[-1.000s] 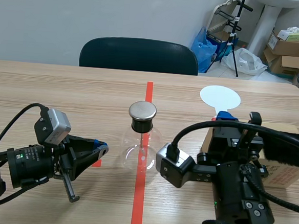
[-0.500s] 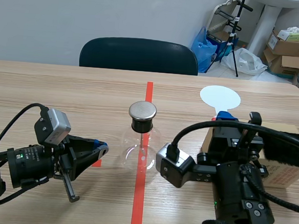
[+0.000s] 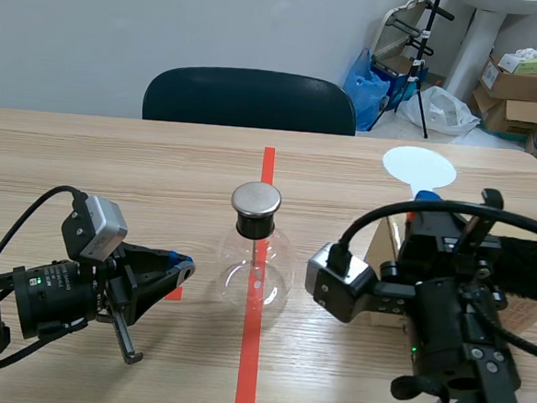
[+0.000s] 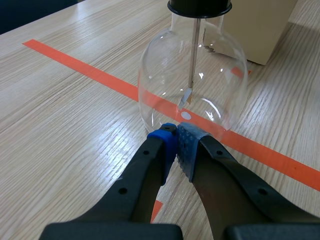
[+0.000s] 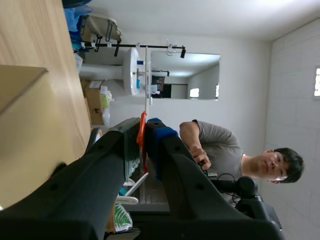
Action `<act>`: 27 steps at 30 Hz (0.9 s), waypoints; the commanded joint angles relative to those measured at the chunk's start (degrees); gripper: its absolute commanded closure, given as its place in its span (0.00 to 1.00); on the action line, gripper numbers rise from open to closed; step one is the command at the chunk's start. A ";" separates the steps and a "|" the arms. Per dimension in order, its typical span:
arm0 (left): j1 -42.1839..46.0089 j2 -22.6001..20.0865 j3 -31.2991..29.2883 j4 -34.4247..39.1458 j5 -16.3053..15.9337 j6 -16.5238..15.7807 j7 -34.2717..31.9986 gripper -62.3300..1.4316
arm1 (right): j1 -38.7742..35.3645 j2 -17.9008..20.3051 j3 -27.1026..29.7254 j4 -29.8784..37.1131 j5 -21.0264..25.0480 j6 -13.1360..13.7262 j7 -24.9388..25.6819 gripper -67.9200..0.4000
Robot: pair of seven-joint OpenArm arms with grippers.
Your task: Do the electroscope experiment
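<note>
The electroscope [image 3: 256, 256] stands at the middle of the wooden table [image 3: 114, 163], right on the orange-red tape line [image 3: 267, 169]. It is a round, clear glass flask with a black stopper and a flat metal disc on top. A thin metal rod hangs down inside and ends in a small pale leaf near the bottom. The left gripper [image 4: 177, 137] lies low on the table with its blue pads pressed together on nothing, their tips just beside the flask's base; whether they touch the glass I cannot tell. The right gripper [image 5: 145, 131] is raised beside a cardboard box [image 3: 520, 316] and pinches a thin orange strip [image 5: 142, 142] between its pads. In the scene view a white round paddle [image 3: 419, 166] stands up from those fingers, well apart from the flask.
</note>
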 commanded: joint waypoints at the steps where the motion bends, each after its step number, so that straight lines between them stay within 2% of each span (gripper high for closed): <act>1: 0.17 0.24 0.09 1.33 -0.57 -0.11 -0.98 0.93 | -1.68 0.31 1.88 2.99 -0.20 -0.63 1.22 0.97; 6: 0.17 0.11 0.09 1.33 -0.57 -0.09 -1.01 0.93 | -6.14 -1.14 8.04 6.82 -0.20 -0.70 7.26 0.97; 10: 0.81 -1.57 0.09 2.12 -0.66 -0.13 -2.14 0.93 | -9.70 -2.78 12.94 8.83 0.79 -1.57 13.60 0.97; 11: 1.42 -2.49 0.09 3.08 -0.66 -0.15 -3.17 0.93 | -10.47 -3.30 14.23 9.03 1.22 -2.51 15.34 0.97; 18: 10.86 -12.59 -0.96 16.39 -0.79 -0.15 -6.38 0.93 | -13.94 -7.48 23.15 9.01 3.96 -6.08 26.82 0.97; 24: 21.33 -19.96 -5.92 28.70 -1.40 -0.13 -6.40 0.93 | -14.38 -11.04 29.16 7.67 5.81 -10.27 35.52 0.97; 27: 26.08 -22.40 -8.90 33.73 -1.44 -0.13 -6.36 0.93 | -14.03 -12.37 31.15 5.14 6.40 -11.34 39.47 0.97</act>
